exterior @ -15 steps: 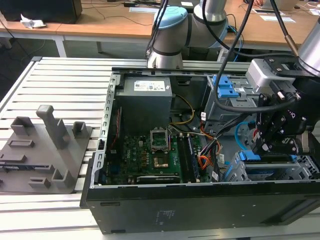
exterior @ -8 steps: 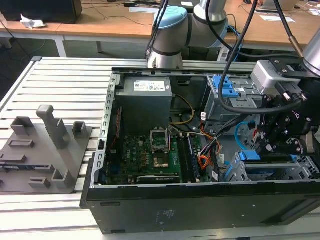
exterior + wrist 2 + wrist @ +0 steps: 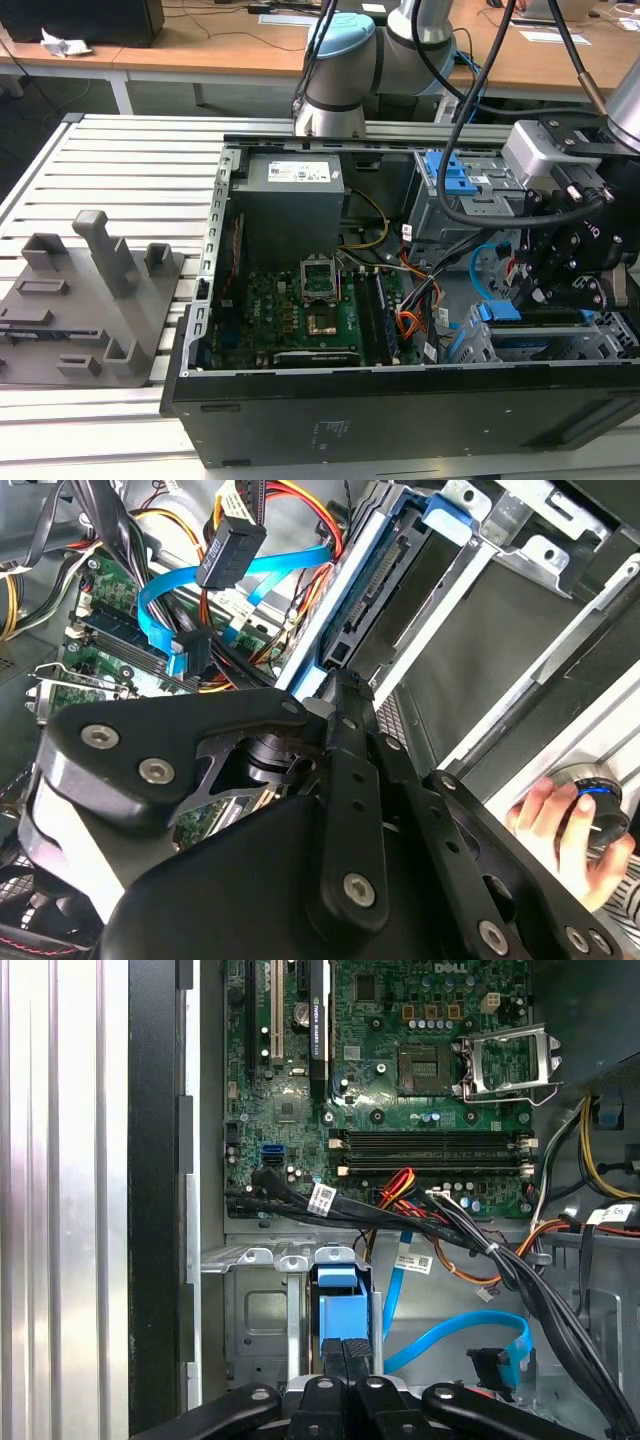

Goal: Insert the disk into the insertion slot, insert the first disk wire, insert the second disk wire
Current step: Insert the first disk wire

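The disk sits edge-on in the insertion slot, its bright blue carrier frame showing along the rim. In the exterior view the blue frame lies in the low grey cage at the case's right front. My gripper stands directly over the disk's end, fingers pressed together with the tips at the blue frame. A loose blue flat wire with a black plug lies beside the cage. Close to it hangs a black plug on red and orange wires.
The open case holds a green motherboard, a grey power supply and a taller cage with blue tabs. Black cable bundles cross near the slot. A person's hand holds a black knob. A grey fixture lies at the exterior view's left.
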`<move>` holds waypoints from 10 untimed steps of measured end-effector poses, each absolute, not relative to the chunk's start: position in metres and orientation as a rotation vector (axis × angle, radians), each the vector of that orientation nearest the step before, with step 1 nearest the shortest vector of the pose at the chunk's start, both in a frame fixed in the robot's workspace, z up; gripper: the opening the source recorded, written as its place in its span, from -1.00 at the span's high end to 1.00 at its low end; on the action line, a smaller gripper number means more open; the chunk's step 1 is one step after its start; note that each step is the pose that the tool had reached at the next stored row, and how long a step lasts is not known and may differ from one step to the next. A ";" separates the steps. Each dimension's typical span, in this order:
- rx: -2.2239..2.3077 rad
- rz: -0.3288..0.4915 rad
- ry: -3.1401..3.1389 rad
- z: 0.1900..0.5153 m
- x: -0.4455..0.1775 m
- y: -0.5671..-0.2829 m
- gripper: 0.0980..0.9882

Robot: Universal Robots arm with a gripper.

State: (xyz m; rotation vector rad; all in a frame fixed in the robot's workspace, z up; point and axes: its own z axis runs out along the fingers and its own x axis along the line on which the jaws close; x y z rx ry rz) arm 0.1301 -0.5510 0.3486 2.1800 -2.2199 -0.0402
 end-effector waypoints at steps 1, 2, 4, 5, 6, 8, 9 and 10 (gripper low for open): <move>2.180 -0.040 -2.220 0.349 0.130 -0.551 0.98; 2.180 -0.040 -2.220 0.349 0.130 -0.551 0.98; 2.180 -0.040 -2.220 0.349 0.130 -0.551 0.96; 2.180 -0.040 -2.220 0.349 0.130 -0.551 0.83; 2.180 -0.040 -2.220 0.349 0.130 -0.551 0.69; 2.180 -0.040 -2.220 0.349 0.130 -0.551 0.41; 2.180 -0.040 -2.220 0.349 0.130 -0.551 0.41; 2.180 -0.040 -2.220 0.349 0.130 -0.551 0.41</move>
